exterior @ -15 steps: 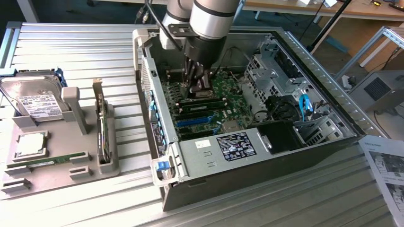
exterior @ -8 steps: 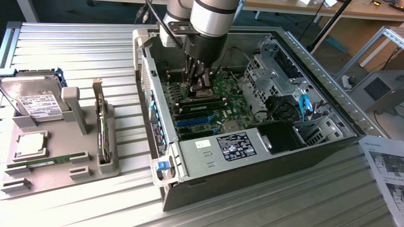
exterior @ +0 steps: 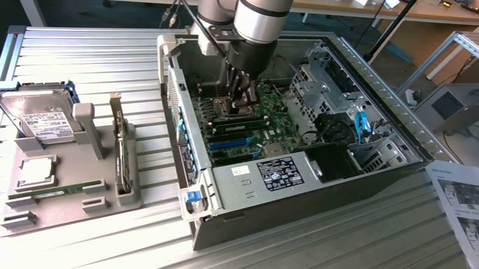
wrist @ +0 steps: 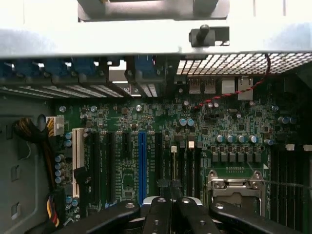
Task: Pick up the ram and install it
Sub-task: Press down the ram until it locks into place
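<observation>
Ram: the green ram [exterior: 253,119] looked to be standing on edge in a memory slot on the motherboard [exterior: 239,134], right by the gripper tip, inside the open computer case [exterior: 247,196].
Ram in its slot: it seemed to sit along the line of the long memory slots, but I could not tell if it was pushed all the way in.
Gripper: the gripper [exterior: 243,103] was clenched tight and pointed straight down at the ram. In the wrist view, the gripper [wrist: 169,192] hung over the black memory slots, with the silver processor socket [wrist: 236,187] just beside them.
Hold: the tips did not pinch the ram; I could not tell if they pressed on top of it.
Done: the ram was off the tray and had been brought to the motherboard, I think.
Left: making sure the ram was clicked in; the white latch [wrist: 174,148] at a slot end gave no clear answer.
Blue slot: the long blue slot [wrist: 142,165] stood near the memory slots with nothing in it.
Tray: the grey tray [exterior: 105,204] lay on the table [exterior: 90,56], well apart from the case, on the exterior view's left.
On the tray: the other green stick [exterior: 56,191], the square processor chip [exterior: 36,171] and the hard drive [exterior: 41,120] all sat in their places.
</observation>
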`<action>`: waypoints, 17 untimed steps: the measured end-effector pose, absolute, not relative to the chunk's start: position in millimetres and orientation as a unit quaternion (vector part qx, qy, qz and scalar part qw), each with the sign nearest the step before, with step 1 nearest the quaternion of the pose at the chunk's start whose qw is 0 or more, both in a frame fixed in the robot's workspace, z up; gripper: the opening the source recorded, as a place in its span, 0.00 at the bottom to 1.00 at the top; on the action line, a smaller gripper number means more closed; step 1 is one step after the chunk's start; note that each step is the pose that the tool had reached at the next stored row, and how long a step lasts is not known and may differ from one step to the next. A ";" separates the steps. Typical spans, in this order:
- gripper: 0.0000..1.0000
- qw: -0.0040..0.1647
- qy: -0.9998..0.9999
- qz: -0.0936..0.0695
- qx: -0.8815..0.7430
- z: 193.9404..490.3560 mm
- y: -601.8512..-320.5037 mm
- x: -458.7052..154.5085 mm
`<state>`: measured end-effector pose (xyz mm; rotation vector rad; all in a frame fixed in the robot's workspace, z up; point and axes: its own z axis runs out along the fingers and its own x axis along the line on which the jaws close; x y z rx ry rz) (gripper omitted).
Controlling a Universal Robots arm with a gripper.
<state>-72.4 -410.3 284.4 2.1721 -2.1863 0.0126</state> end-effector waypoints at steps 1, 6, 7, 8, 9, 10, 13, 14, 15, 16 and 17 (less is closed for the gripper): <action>0.11 0.030 -0.709 0.004 0.704 284.4 -410.3 -69.0; 0.11 0.030 -0.709 0.004 0.704 284.4 -410.3 -46.9; 0.11 0.030 -0.709 0.004 0.705 284.5 -410.3 -41.9; 0.11 0.030 -0.709 0.004 0.704 284.4 -410.3 -38.2; 0.11 0.030 -0.709 0.004 0.704 284.4 -410.3 -35.5; 0.11 0.030 -0.709 0.004 0.705 284.4 -410.3 -30.2; 0.11 0.030 -0.709 0.004 0.705 284.5 -410.3 -24.9; 0.11 0.030 -0.709 0.004 0.704 284.4 -410.3 -24.5; 0.11 0.030 -0.709 0.004 0.704 284.4 -410.3 -24.5; 0.11 0.030 -0.709 0.004 0.704 284.4 -410.3 -24.5; 0.11 0.030 -0.709 0.004 0.704 284.4 -410.3 -24.5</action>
